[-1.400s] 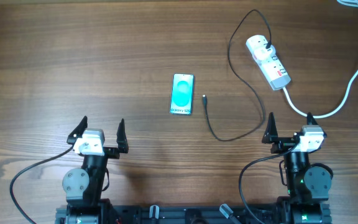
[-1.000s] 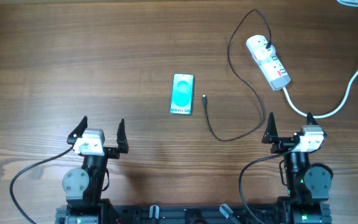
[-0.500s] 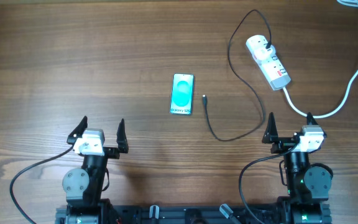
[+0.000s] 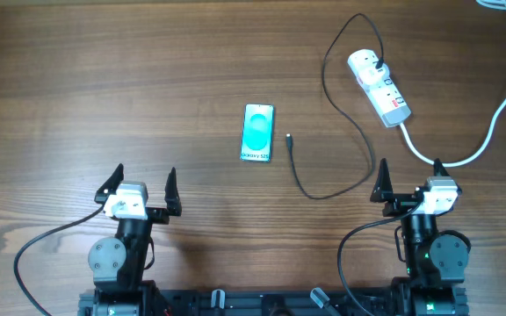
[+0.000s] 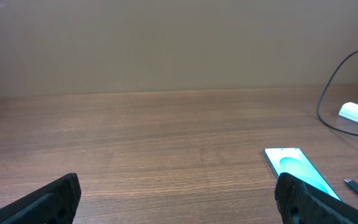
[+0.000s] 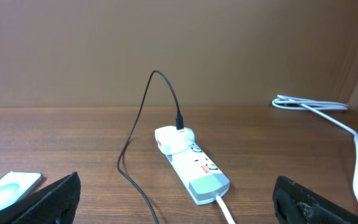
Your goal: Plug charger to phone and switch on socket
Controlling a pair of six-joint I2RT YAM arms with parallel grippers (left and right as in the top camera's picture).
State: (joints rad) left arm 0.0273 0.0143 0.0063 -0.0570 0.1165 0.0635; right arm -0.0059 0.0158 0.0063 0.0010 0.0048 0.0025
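The phone point(image 4: 258, 132) lies flat at mid-table with its cyan screen up; it also shows in the left wrist view point(image 5: 298, 169) and the right wrist view point(image 6: 8, 188). The charger's thin black cable point(image 4: 328, 75) runs from a white adapter point(image 4: 365, 63) on the socket strip point(image 4: 380, 89) and ends in a plug tip point(image 4: 289, 139) just right of the phone. The strip also shows in the right wrist view point(image 6: 191, 164). My left gripper point(image 4: 142, 183) is open and empty, near the front edge. My right gripper point(image 4: 409, 171) is open and empty, in front of the strip.
A thick white cord point(image 4: 499, 110) runs from the strip's near end, loops past my right gripper and goes off the far right edge; it also shows in the right wrist view point(image 6: 328, 118). A plain wall stands behind the wooden table point(image 4: 104, 79).
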